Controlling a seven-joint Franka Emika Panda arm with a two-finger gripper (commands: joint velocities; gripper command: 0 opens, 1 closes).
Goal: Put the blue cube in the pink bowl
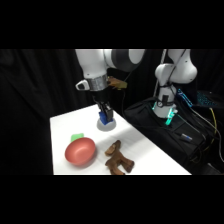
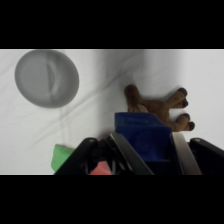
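Note:
My gripper (image 1: 104, 116) is shut on the blue cube (image 1: 103, 119) and holds it above the table, near the far edge. In the wrist view the deep-blue cube (image 2: 141, 131) sits between the two fingers of the gripper (image 2: 151, 149). The pink bowl (image 1: 80, 151) stands near the front left of the table, well apart from the gripper. Only a small pink patch of the bowl (image 2: 101, 169) shows behind the linkage at the bottom of the wrist view.
A grey dome-shaped bowl (image 1: 106, 125) (image 2: 46, 77) rests just below the gripper in the side view. A small green block (image 1: 77, 136) (image 2: 61, 156) lies behind the pink bowl. A brown toy (image 1: 118, 159) (image 2: 159, 104) lies right of the bowl. Dark bags and cables sit right of the table.

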